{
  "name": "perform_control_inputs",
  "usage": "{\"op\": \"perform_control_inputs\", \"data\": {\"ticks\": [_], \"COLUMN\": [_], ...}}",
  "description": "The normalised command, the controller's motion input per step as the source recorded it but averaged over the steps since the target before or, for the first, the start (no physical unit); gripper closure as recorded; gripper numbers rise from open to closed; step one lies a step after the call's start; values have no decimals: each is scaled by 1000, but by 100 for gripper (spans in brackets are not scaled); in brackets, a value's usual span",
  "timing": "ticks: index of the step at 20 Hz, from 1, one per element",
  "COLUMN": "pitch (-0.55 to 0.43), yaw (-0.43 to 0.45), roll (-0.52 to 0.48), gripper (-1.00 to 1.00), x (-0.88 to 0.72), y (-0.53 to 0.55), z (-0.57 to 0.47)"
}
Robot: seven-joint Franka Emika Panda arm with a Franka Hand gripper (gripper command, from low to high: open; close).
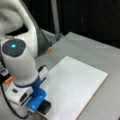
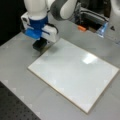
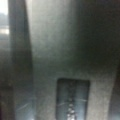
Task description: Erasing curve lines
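A white rectangular board point(image 1: 75, 85) point(image 2: 72, 75) lies flat on the grey table in both front views. No dark wavy squiggle shows on its surface; the curve lines are hidden or out of view. My gripper point(image 1: 41, 106) point(image 2: 40, 43), under a blue mount, is shut on a black eraser block point(image 1: 46, 107) point(image 2: 40, 45). It hangs low at the board's edge, at a front view's top left corner of the board. The wrist view is filled by a dark blurred surface close up.
A small orange piece point(image 1: 50, 49) point(image 2: 81, 28) lies on the grey table point(image 1: 100, 50) beyond the board. A pale blue fixture point(image 2: 102, 28) stands at a front view's top right. A black perforated plate point(image 2: 15, 107) borders the table at the bottom left.
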Motion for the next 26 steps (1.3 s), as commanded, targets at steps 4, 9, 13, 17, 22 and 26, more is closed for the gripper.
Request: {"op": "perform_control_inputs", "data": {"ticks": [4, 9, 13, 17, 22, 26], "pitch": [30, 27, 21, 12, 9, -6], "yaw": [-7, -22, -52, -65, -90, -130], "roll": [216, 204, 180, 150, 146, 144], "gripper": [100, 100, 100, 100, 100, 100], "x": [330, 286, 151, 47, -47, -154], "y": [-286, -291, -254, -185, -82, 13], "z": [-22, -32, -19, -19, -50, -104]}}
